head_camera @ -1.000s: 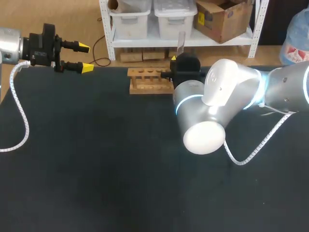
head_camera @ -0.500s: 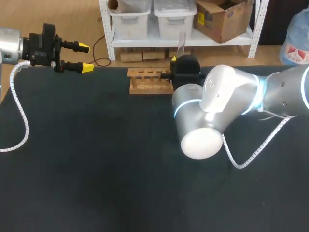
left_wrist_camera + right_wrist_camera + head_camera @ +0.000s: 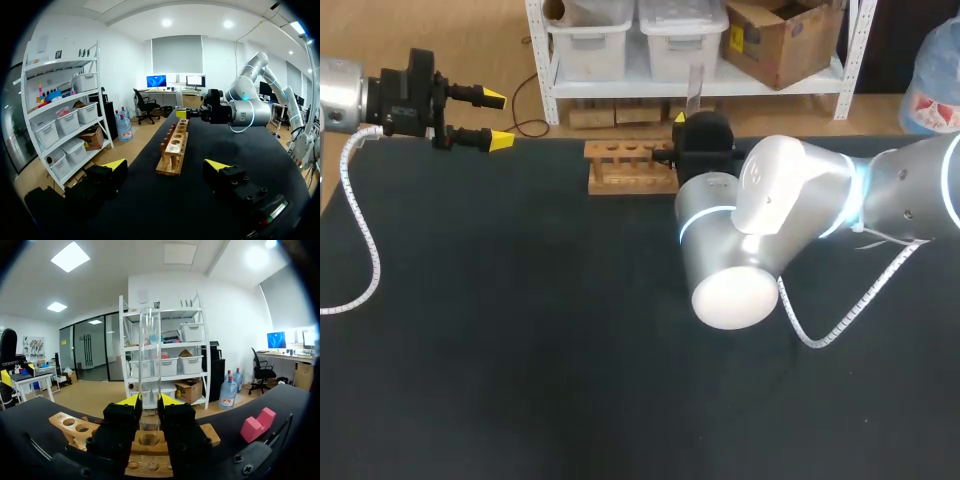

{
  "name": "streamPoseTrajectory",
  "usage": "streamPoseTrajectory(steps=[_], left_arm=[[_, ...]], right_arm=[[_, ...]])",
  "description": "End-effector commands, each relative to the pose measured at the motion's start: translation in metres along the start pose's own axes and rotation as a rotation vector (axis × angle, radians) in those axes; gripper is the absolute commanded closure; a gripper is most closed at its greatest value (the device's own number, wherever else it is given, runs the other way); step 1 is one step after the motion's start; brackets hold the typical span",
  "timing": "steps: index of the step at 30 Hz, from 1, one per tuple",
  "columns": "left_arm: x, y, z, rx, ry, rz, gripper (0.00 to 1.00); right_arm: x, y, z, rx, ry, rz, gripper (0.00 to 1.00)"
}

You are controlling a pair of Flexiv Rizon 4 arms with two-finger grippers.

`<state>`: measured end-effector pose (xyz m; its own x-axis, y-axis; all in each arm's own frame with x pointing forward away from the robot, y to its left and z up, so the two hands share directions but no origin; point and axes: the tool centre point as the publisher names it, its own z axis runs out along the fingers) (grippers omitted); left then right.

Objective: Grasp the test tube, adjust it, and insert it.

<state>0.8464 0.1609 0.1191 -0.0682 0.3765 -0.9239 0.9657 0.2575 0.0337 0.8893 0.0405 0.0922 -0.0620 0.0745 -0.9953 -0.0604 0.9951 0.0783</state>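
The right tool (image 3: 149, 401) is gripping the test tube (image 3: 149, 355) between its two fingers. The tube's long axis is standing vertical, with its upper end pointing straight up above the fingers and its lower end down through a hole in the wooden rack (image 3: 70, 426). The left tool (image 3: 492, 120) is hovering over the table's (image 3: 520, 350) far left corner, fingers spread wide, gripping nothing.
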Motion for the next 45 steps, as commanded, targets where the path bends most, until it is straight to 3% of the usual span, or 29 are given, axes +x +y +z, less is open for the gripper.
streamPoseTrajectory(steps=[1,21,22,23,24,30,34,39,40,41,43,44,45], left_arm=[[0.001,0.000,0.000,0.000,-0.004,0.003,0.00],[0.001,0.000,0.000,0.000,-0.004,0.003,0.00],[0.001,0.000,0.000,0.000,-0.004,0.003,0.00],[0.001,0.000,0.000,0.000,-0.004,0.003,0.00],[0.001,0.000,0.000,0.000,-0.004,0.003,0.00],[0.001,0.000,0.000,0.000,-0.004,0.003,0.00],[0.001,0.000,0.000,0.000,-0.004,0.003,0.00],[0.001,0.000,0.000,0.000,-0.004,0.003,0.00],[0.001,0.000,0.000,0.000,-0.004,0.003,0.00],[0.001,0.000,0.000,0.000,-0.004,0.003,0.00],[0.001,0.000,0.000,0.000,-0.004,0.003,0.00],[0.001,0.000,0.000,0.000,-0.004,0.003,0.00],[0.001,0.000,0.000,0.000,-0.004,0.003,0.00]], right_arm=[[0.002,-0.004,-0.001,-0.094,-0.011,-0.008,1.00],[0.014,-0.005,-0.003,-0.108,0.001,-0.032,1.00],[0.014,-0.005,-0.003,-0.110,0.006,-0.033,0.84],[0.013,-0.005,-0.003,-0.114,0.013,-0.033,0.50],[0.012,-0.005,-0.004,-0.114,0.017,-0.034,0.00],[0.005,-0.004,-0.014,-0.156,0.059,-0.024,0.00],[-0.003,-0.007,-0.026,-0.247,0.126,0.022,0.00],[-0.011,-0.007,-0.052,-0.451,0.259,0.061,0.00],[-0.011,-0.008,-0.058,-0.544,0.291,0.073,0.00],[-0.011,-0.009,-0.062,-0.542,0.297,0.077,0.00],[-0.010,-0.011,-0.072,-0.685,0.345,0.098,0.00],[-0.010,-0.012,-0.075,-0.681,0.350,0.101,0.00],[-0.009,-0.013,-0.079,-0.766,0.373,0.110,0.00]])
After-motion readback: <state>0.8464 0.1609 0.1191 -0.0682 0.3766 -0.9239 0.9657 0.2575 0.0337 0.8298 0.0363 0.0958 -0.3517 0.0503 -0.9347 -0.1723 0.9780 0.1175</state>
